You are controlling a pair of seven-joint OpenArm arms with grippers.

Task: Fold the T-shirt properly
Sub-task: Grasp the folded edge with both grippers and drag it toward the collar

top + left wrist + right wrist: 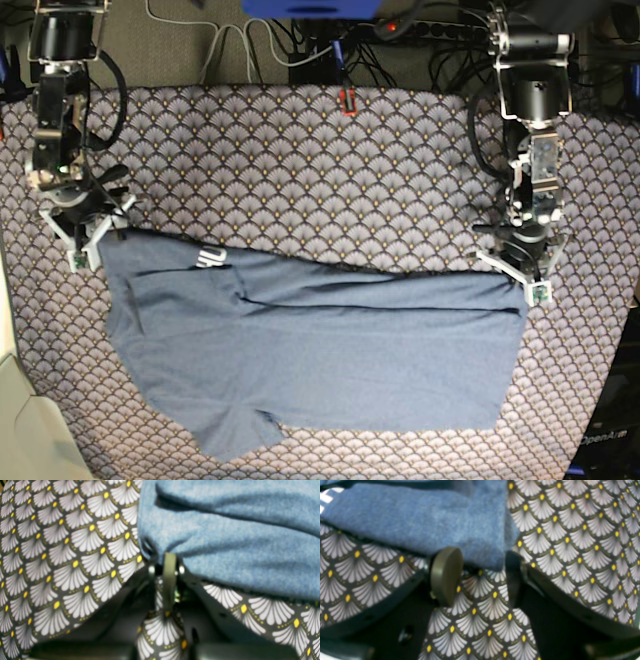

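The slate-blue T-shirt (320, 350) lies spread across the table, with a long fold along its upper edge and a bit of white lettering (210, 257) showing near its upper left. My left gripper (527, 272) stands at the shirt's upper right corner. In the left wrist view the left gripper (166, 560) has its jaws together and the T-shirt (237, 542) puckers into them. My right gripper (88, 240) is at the upper left corner. In the right wrist view the right gripper (480, 555) is open, one pad (445, 576) on each side of the T-shirt (420, 517) corner.
A grey-and-tan fan-patterned cloth (330, 170) covers the table under the shirt. Cables and a power strip (440, 30) run along the back edge. A cream-coloured surface (20, 420) borders the table at the lower left.
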